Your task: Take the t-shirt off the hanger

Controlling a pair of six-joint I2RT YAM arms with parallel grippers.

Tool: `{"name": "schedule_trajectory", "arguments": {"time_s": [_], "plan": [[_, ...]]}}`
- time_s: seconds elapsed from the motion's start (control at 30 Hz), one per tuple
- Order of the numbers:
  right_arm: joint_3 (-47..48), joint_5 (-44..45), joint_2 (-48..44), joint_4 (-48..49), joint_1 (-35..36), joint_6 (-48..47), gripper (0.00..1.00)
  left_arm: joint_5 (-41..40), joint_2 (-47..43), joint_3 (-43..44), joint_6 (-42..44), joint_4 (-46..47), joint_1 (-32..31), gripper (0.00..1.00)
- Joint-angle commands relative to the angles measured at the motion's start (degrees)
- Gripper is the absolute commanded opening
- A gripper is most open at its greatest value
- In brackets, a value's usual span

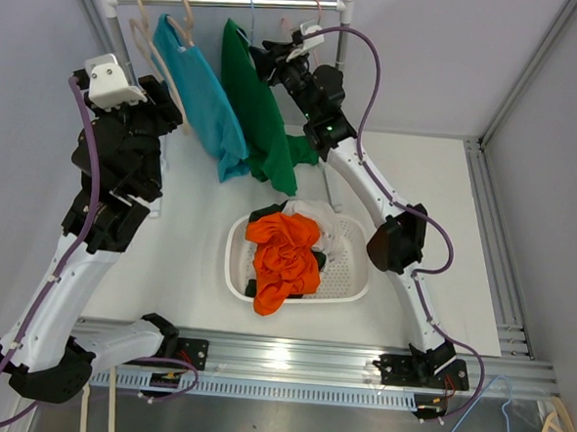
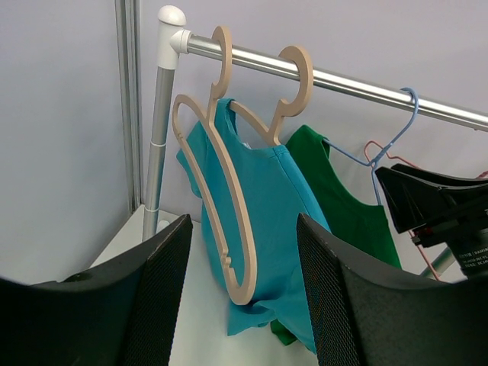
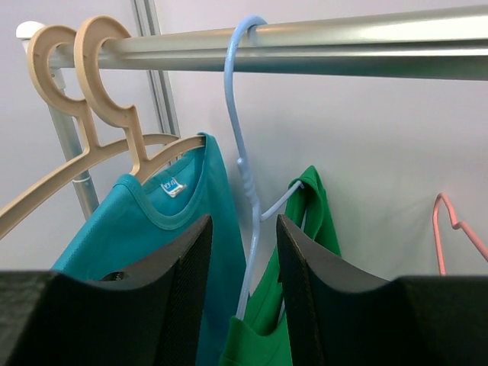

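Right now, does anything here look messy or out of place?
Yes: the orange garment heaped in the white basket spills over its near rim. One beige hanger hangs empty beside the teal t-shirt.

Bright, even light all round, and the white surface (image 1: 198,259) barely carries soft shadows. There's glare streaking along the metal rail (image 3: 343,46), and in both wrist views the near jaws sit dark against pale walls.
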Motion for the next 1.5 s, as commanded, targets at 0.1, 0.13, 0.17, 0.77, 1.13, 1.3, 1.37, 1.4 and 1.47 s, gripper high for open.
{"name": "schedule_trajectory", "arguments": {"time_s": [0.1, 0.13, 0.17, 0.77, 1.13, 1.3, 1.37, 1.4, 1.47], "plan": [[1.62, -0.51, 0.59, -0.10, 0.82, -0.31, 0.40, -0.65, -0.13, -0.03, 0.80, 2.17, -0.43, 0.62], [1.54, -0.59, 0.50, -0.27, 0.90, -0.40, 0.39, -0.65, -0.13, 0.05, 0.79, 2.17, -0.43, 0.62], [1.36, -0.51, 0.50, -0.27, 0.99, -0.49, 0.38, -0.65, -0.22, 0.05, 0.79, 2.26, -0.43, 0.62], [-1.01, -0.95, 1.03, -0.72, 1.61, -1.19, 0.00, -0.48, -1.01, -1.35, 0.18, 2.26, -0.08, 0.62], [-4.26, 0.37, -0.29, -0.45, 2.31, -2.95, 0.44, -0.39, -1.10, -1.79, -0.08, 2.17, 0.10, 0.62], [-4.36, 1.78, -0.20, -0.62, 2.84, -3.21, 0.12, -0.39, -0.75, -1.79, -0.17, 2.00, 0.10, 0.62], [-4.53, 2.57, -0.55, -0.80, 2.93, -3.74, 0.00, -0.39, -0.75, -1.70, -0.17, 2.17, 0.10, 0.62], [-4.79, 2.83, -0.82, -0.63, 3.01, -3.92, 0.01, -0.39, -0.75, -1.79, -0.09, 2.08, 0.10, 0.62], [-5.67, 3.27, -1.43, 0.25, 3.01, -4.44, 0.09, -0.48, -0.75, -1.88, -0.08, 2.08, 0.10, 0.62]]}}
